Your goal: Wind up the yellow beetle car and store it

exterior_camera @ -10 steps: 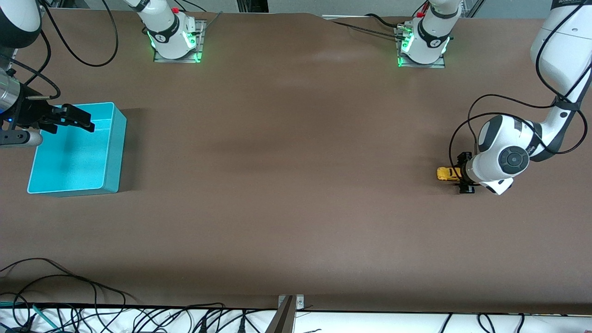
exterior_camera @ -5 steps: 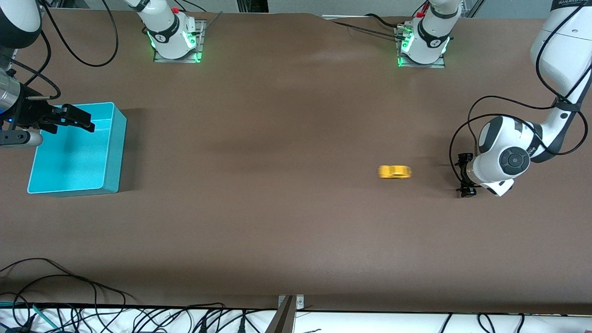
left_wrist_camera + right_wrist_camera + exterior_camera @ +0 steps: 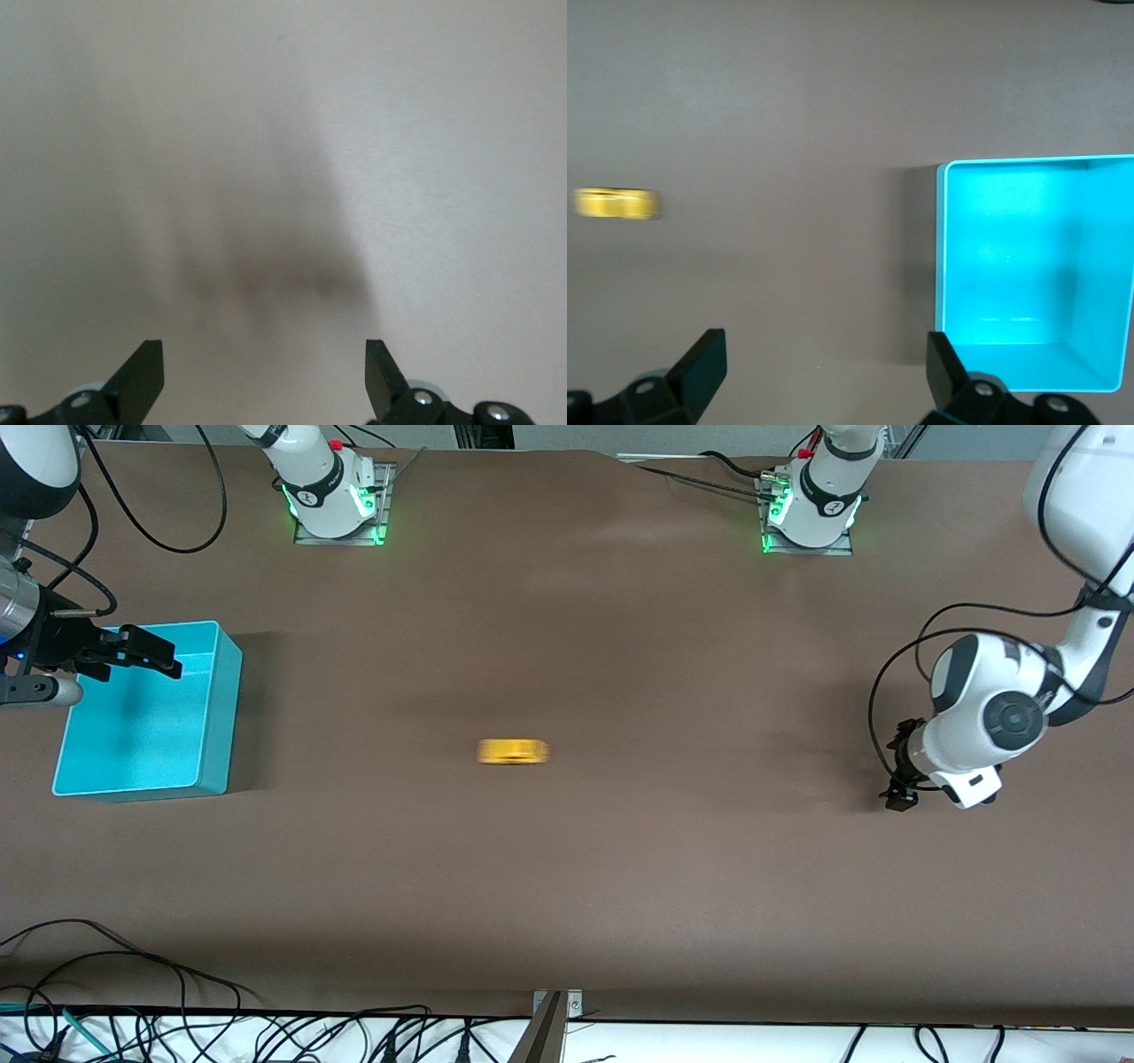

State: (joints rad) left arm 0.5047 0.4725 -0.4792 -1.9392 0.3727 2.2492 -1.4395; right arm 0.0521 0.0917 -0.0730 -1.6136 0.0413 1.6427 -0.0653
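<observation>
The yellow beetle car (image 3: 514, 751) shows as a blurred streak on the brown table, near the middle of its length; the right wrist view also catches the car (image 3: 617, 204) apart from the bin. Nothing holds it. My left gripper (image 3: 897, 766) hangs open low over bare table at the left arm's end, with only tabletop between its fingers (image 3: 142, 372). My right gripper (image 3: 155, 651) waits open over the teal bin (image 3: 226, 708), nothing in it. The bin (image 3: 941, 257) looks empty inside.
The teal bin stands at the right arm's end of the table. Both arm bases (image 3: 337, 505) (image 3: 811, 514) sit along the table's edge farthest from the front camera. Loose cables (image 3: 133, 974) lie at the edge nearest that camera.
The car has left the left gripper and rolled across the table toward the right arm's end. The left gripper opened and drew back a little. The right arm has not moved.
</observation>
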